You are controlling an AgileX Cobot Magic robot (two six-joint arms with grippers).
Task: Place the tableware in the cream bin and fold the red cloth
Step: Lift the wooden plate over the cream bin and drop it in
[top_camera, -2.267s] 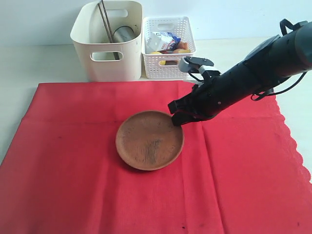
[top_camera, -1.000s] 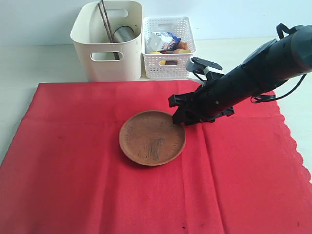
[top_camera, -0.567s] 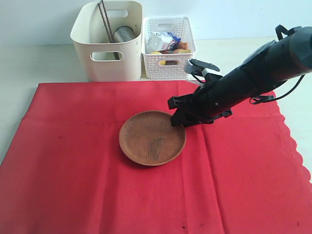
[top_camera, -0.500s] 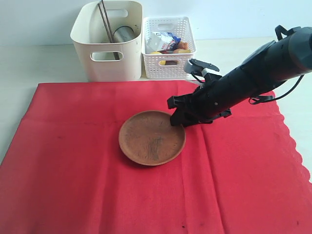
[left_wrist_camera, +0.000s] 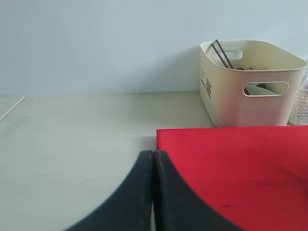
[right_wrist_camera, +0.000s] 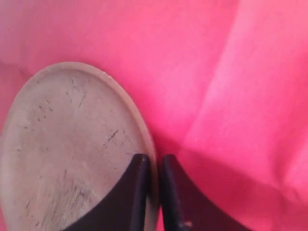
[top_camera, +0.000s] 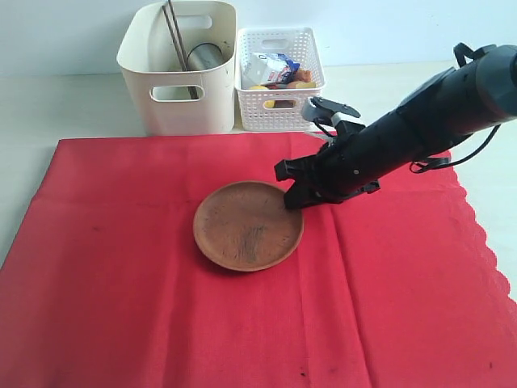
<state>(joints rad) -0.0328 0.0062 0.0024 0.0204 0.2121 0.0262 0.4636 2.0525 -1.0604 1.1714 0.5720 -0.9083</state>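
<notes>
1. Round wooden plate (top_camera: 247, 226): sitting on red cloth (top_camera: 145, 307), nr centre. Far-right rim is lying betw. the fingers (right_wrist_camera: 136, 192) of the right gripper (top_camera: 292, 196).
2. Right gripper: jaws nipping plate rim, one finger inside, one outside; arm reaching in from the right.
3. Left gripper (left_wrist_camera: 153, 166): fingers pressing together, nothing betw. them; hanging by cloth's left edge, over table (left_wrist_camera: 72, 134).
4. Cream bin (top_camera: 186, 113): standing just beyond cloth's far edge, holding chopsticks (top_camera: 174, 36) & steel cup (top_camera: 203, 56). White lattice basket (top_camera: 279, 113) is standing just beside it, on the right.
5. Room: cloth lying bare all round plate; scalloped edge running down the right.
</notes>
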